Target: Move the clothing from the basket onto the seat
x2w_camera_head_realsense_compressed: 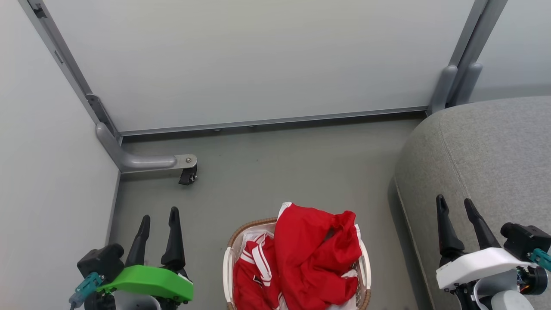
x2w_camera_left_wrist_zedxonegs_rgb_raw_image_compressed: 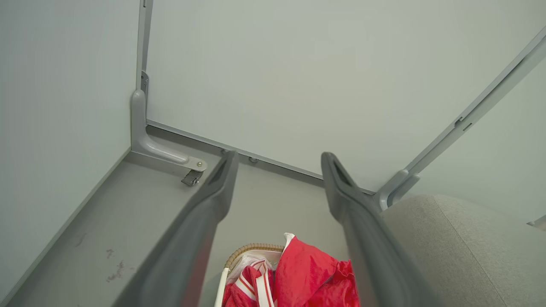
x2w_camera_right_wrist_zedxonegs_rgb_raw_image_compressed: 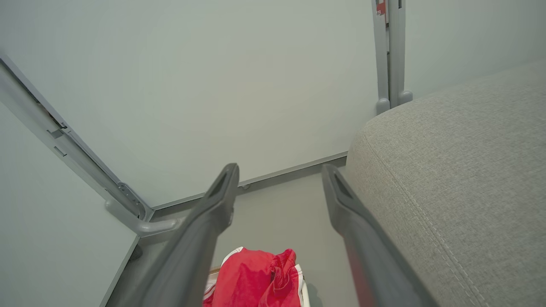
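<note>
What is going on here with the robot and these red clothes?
Nothing is handled yet. Two soft red fabric garments lie piled in the small white plastic basket with a brown woven rim, on the grey floor beside the large grey fabric seat. The left gripper and the right gripper hang open and empty, one on each side of the basket.

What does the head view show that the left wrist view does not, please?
The head view adds the right gripper, open, seen against the seat, and the green housing behind the left gripper. The left wrist view adds reddish stains on the floor. Both share the open left gripper, the red clothing in the basket, the seat and the caster bracket.
</note>
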`<state>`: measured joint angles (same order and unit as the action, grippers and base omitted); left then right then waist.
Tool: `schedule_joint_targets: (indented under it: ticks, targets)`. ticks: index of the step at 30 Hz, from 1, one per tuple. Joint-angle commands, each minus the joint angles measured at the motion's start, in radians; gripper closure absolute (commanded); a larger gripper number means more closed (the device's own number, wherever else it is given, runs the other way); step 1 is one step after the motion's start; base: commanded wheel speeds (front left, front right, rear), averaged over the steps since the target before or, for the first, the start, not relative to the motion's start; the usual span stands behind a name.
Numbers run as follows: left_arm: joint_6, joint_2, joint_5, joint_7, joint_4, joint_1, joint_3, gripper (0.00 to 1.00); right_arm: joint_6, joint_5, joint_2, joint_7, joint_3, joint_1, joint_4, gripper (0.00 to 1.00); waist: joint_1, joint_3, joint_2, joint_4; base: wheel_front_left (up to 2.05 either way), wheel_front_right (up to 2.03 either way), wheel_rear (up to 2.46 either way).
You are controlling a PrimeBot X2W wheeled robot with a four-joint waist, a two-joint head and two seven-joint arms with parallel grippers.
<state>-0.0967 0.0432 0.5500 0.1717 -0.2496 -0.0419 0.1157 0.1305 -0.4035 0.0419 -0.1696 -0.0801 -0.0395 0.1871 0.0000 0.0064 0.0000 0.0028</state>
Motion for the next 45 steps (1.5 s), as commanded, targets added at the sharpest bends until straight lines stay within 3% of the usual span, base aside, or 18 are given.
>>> schedule_joint_targets:
  ticks: [1, 45]
  targets:
    - [-0.005, 0.007, -0.025, 0.009, 0.001, -0.002, 0.002, 0.0, 0.0, 0.028, 0.007, -0.012, 0.002, 0.007, -0.003, 0.0, 0.0, 0.0, 0.0, 0.001, 0.0, 0.0, 0.0]
    - [-0.012, 0.01, -0.297, 0.095, -0.072, -0.002, 0.043, 0.0, 0.0, 0.379, 0.011, -0.098, 0.009, 0.027, 0.017, 0.0, 0.0, -0.007, 0.0, 0.017, 0.0, 0.0, 0.0]
